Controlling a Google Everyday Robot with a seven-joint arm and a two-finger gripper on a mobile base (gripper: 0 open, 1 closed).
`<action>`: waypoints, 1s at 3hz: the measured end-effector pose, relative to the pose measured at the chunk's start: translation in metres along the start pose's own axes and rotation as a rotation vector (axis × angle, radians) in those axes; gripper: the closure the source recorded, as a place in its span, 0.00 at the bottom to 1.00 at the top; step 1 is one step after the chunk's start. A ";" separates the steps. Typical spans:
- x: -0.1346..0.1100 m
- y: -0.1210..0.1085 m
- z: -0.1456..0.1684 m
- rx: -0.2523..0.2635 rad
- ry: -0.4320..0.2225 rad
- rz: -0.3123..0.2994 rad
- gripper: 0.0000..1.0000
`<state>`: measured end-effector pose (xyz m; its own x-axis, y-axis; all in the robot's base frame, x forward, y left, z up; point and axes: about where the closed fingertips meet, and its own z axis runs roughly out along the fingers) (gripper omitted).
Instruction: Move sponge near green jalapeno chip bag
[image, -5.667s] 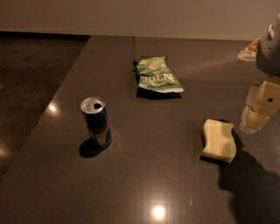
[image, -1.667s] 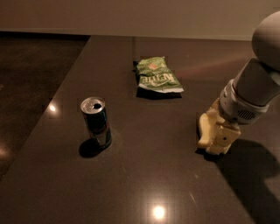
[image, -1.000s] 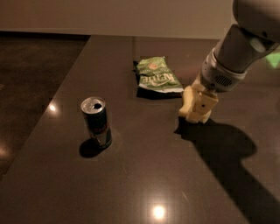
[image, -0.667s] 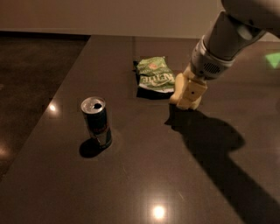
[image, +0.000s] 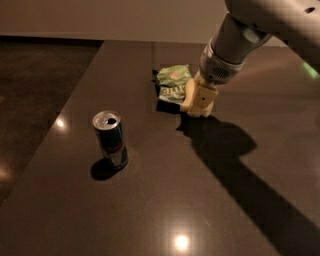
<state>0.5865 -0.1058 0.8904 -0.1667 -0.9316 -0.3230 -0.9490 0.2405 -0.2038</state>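
Sponge (image: 187, 100) held in gripper (image: 200, 102) jaws, chip bag (image: 171, 85) just beside them; releasing here may land it on the bag.

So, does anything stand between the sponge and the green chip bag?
Nothing visible does. The sponge, held by the tool, is right beside the chip bag; the can stands well off to the side, out of the way.

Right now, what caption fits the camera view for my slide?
Gripper holding the sponge beside the green jalapeno chip bag; a drink can stands apart on the dark table.
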 end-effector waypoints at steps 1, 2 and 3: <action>-0.006 0.002 0.013 -0.027 -0.023 -0.009 0.31; -0.007 0.003 0.014 -0.029 -0.022 -0.012 0.00; -0.007 0.003 0.014 -0.029 -0.022 -0.012 0.00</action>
